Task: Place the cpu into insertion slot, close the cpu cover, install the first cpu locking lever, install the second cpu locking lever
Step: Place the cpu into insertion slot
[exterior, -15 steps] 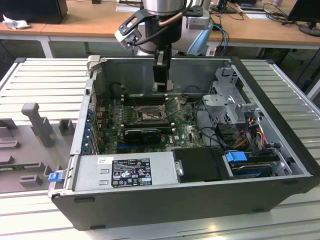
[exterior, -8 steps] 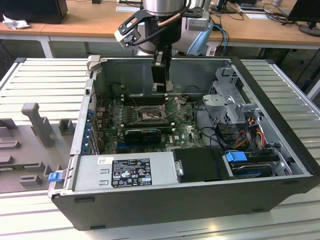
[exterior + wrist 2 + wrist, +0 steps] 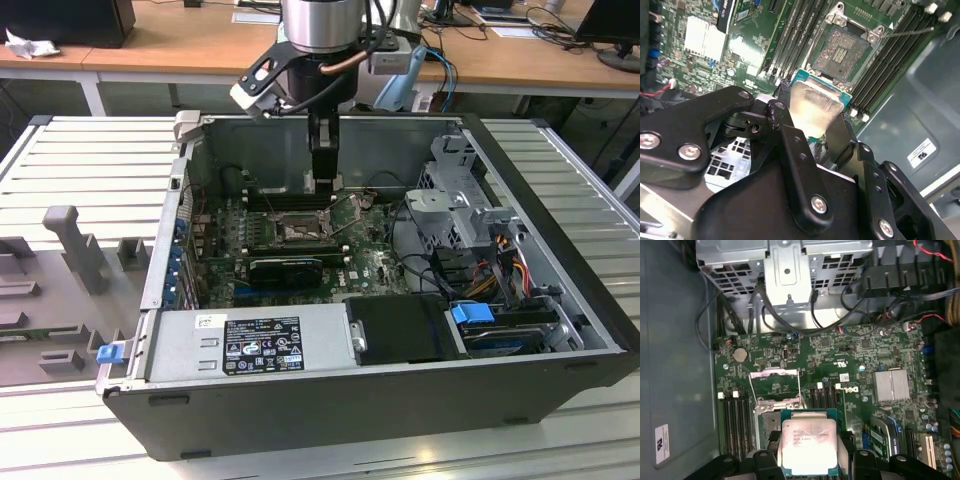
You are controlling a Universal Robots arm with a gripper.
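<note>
My gripper hangs inside the open computer case, just above the green motherboard. It is shut on the cpu, a square chip with a pale silver top and a green edge, also seen as the cpu between the black fingers. The insertion slot lies bare just beyond the chip, its dark contact field exposed; it is the insertion slot in the first wrist view. The cpu cover stands swung up behind the slot. A thin metal locking lever sticks out beside the slot.
Long black memory slots flank the socket on both sides. A black expansion card lies across the board. A drive cage with cables stands toward the exterior view's right, and the power supply sits at the front. A silver heatsink is nearby.
</note>
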